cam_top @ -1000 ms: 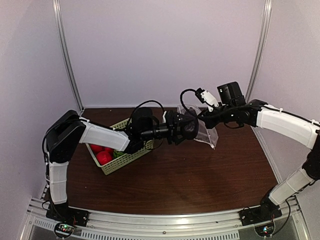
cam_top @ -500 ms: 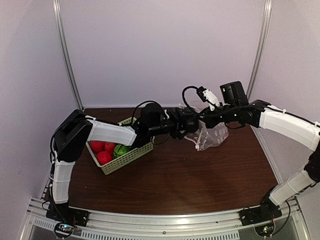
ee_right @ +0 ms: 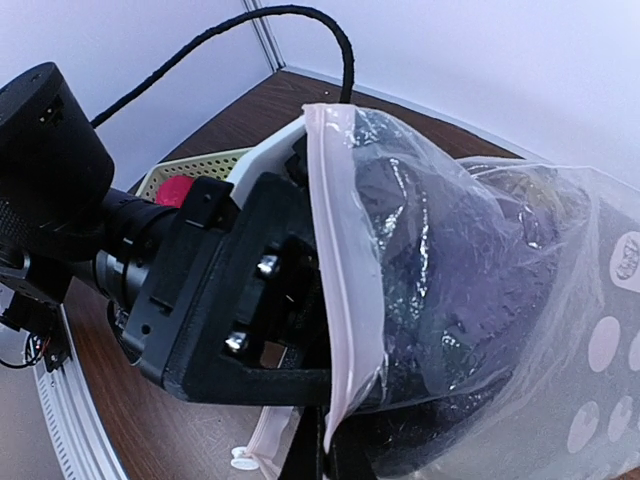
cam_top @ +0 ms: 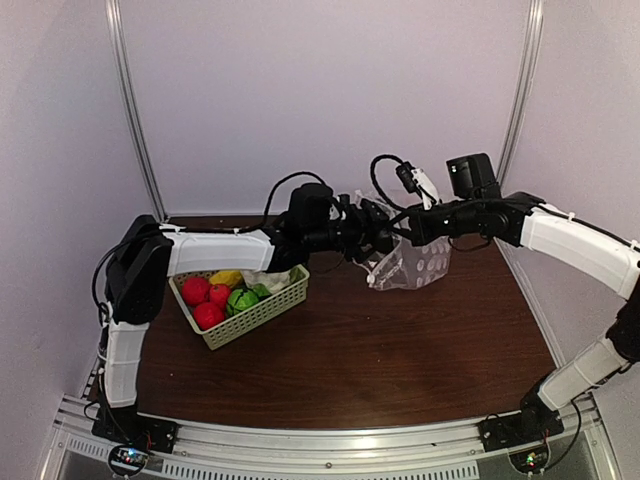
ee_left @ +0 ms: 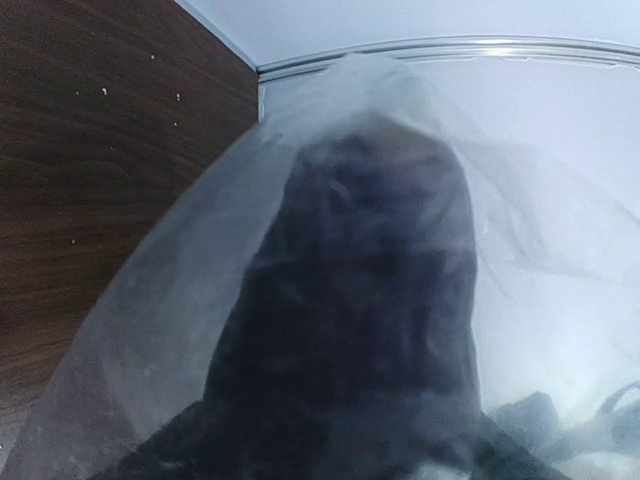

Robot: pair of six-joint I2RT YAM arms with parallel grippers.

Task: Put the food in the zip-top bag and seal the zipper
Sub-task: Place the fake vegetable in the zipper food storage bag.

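The clear dotted zip-top bag (cam_top: 412, 264) hangs above the table at centre back. My right gripper (cam_top: 404, 233) is shut on the bag's mouth edge, on the pale zipper (ee_right: 345, 270). My left gripper (cam_top: 372, 238) reaches sideways into the open mouth, its black body (ee_right: 225, 290) just outside the strip. A dark purplish piece of food (ee_left: 360, 300) fills the space between its jaws, veiled by plastic film; the fingers are hidden. In the right wrist view that dark piece (ee_right: 455, 290) bulges inside the bag. More food lies in the basket: red fruits (cam_top: 203, 300), a green piece (cam_top: 241, 298), a yellow piece (cam_top: 226, 277).
The pale green lattice basket (cam_top: 262, 312) stands on the brown table (cam_top: 380, 360) at the left, under my left forearm. Metal frame posts (cam_top: 133, 110) rise at both back corners before a white wall. A black cable (ee_right: 300, 15) loops above the left wrist.
My left gripper has risen and pushed farther right into the bag's mouth. The right gripper has lifted the bag with it. The left forearm now covers less of the basket.
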